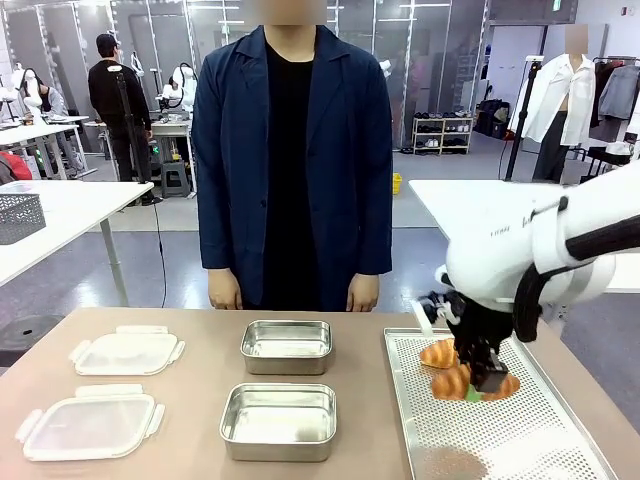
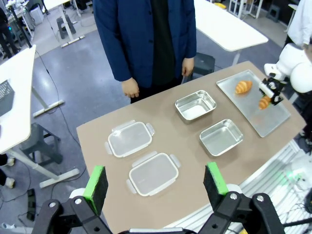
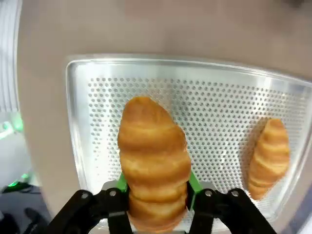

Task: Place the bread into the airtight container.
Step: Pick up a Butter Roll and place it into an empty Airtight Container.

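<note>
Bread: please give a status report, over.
Right hand shut on croissant, above tray. Left hand open, high over table. Near container open, nothing in the way.

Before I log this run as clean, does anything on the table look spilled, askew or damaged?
Nothing stands out. Both metal containers sit upright and empty, the two lids lie flat beside them, one croissant rests on the perforated tray, and the right gripper holds the other croissant intact above it.

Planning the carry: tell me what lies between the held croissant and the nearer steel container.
Front view: only bare perforated tray and a strip of tabletop separate croissant and container.
</note>
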You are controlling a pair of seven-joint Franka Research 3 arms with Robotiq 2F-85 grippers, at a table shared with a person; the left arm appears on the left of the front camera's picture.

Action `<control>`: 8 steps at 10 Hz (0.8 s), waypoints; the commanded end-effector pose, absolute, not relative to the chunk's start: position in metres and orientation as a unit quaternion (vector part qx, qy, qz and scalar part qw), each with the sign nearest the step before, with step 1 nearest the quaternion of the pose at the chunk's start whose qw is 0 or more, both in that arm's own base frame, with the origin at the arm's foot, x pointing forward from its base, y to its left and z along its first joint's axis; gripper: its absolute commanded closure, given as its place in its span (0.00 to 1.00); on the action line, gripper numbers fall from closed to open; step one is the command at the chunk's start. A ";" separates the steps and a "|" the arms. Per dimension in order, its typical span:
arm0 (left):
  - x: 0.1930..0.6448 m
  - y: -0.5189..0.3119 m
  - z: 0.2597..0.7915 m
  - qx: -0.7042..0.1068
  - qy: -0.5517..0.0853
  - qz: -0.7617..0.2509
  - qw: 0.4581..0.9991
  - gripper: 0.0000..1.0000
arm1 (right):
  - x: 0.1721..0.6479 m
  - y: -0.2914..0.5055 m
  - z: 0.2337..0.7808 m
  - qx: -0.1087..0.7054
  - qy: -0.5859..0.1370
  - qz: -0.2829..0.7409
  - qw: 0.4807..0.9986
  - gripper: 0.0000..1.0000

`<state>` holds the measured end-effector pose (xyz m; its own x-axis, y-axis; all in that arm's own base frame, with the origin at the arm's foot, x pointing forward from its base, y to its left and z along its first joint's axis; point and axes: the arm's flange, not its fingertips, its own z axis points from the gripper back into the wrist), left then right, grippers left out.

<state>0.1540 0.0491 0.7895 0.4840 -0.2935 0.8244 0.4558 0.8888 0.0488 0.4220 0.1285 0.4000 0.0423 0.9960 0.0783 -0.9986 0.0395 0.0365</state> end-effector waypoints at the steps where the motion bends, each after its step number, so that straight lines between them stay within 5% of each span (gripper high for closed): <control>1: 0.154 0.048 0.790 -0.089 -0.458 -0.221 0.856 0.00 | 0.407 0.187 0.445 0.051 0.006 0.661 0.748 0.55; 4: 0.154 0.048 0.790 -0.089 -0.458 -0.221 0.856 0.00 | 0.402 0.287 0.459 0.069 0.011 0.651 0.756 0.55; 8: 0.154 0.048 0.790 -0.089 -0.458 -0.221 0.856 0.00 | 0.417 0.390 0.413 0.080 -0.003 0.644 0.761 0.55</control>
